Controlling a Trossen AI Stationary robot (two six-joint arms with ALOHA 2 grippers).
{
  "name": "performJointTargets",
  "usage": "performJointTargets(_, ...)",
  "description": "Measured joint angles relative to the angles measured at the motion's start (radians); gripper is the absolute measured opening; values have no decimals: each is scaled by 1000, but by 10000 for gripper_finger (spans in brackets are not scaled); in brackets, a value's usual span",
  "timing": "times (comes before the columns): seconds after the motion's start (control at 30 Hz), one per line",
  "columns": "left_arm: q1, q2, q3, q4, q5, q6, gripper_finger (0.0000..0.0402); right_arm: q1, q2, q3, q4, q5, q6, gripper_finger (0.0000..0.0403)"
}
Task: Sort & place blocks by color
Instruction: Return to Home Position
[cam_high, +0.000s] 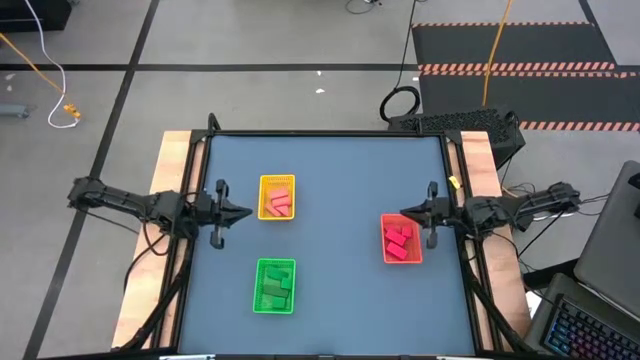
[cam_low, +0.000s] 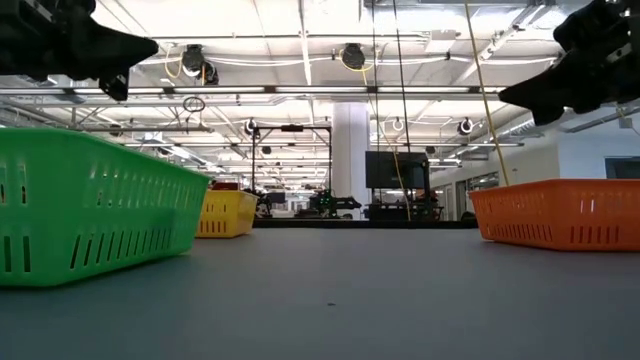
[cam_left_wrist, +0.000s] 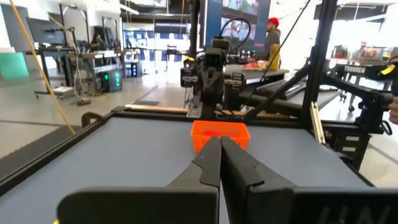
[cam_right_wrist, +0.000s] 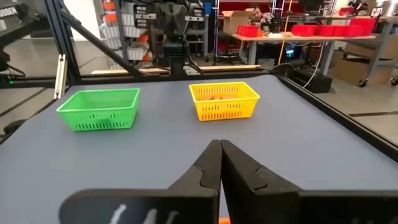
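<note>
Blue-grey table top (cam_high: 330, 170), yellow tray (cam_high: 277, 179) left of centre, green tray (cam_high: 275, 262) beside it, red tray (cam_high: 402, 261) at right, laptop (cam_high: 585, 325) off-table, hazard-striped floor mat (cam_high: 510, 50), coiled black cable (cam_high: 400, 103).

The counter (cam_high: 330, 260) has a smooth, matt blue-grey top. It is edged at the left and right of the high view by pale, bare wooden strips (cam_high: 172, 170). The green tray (cam_low: 90, 200), yellow tray (cam_right_wrist: 224, 99) and orange-red tray (cam_low: 560, 215) look like moulded plastic with slotted walls, faintly glossy. The blocks (cam_high: 400, 243) inside them look solid and matt; their material cannot be told. The left tool (cam_left_wrist: 218, 139) and right tool (cam_right_wrist: 219, 143) are dark, matt and plastic-looking, with smooth faces. The floor (cam_high: 250, 40) along the top of the high view is smooth grey with a dull sheen.
</note>
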Motion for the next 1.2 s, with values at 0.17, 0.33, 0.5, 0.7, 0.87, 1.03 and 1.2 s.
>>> performJointTargets(0.17, 0, -55, -2, -86, 0, -27, 1, 0, -79, 0, -74, 0, 2, 0)
performJointTargets(0.33, 0, -98, -2, -135, 0, -46, 1, 0, -145, 0, -156, -2, 5, 0)
performJointTargets(0.5, 0, -133, -1, -176, 0, -57, 1, 0, -144, -9, -127, -28, 2, 0)
performJointTargets(0.7, 0, -160, -1, -182, 115, -28, 1, 0, -144, -94, 113, -189, -70, 0)
performJointTargets(0.87, -1, -159, 0, -195, 233, 31, 1, -8, -136, -118, 190, -244, -118, 0)
performJointTargets(1.03, -1, -167, -1, -222, 233, 87, 1, -25, -137, -119, 119, -230, -120, 0)
performJointTargets(1.2, 3, -209, -83, -144, 235, 155, 1, -54, -138, -120, 110, -232, -113, 0)
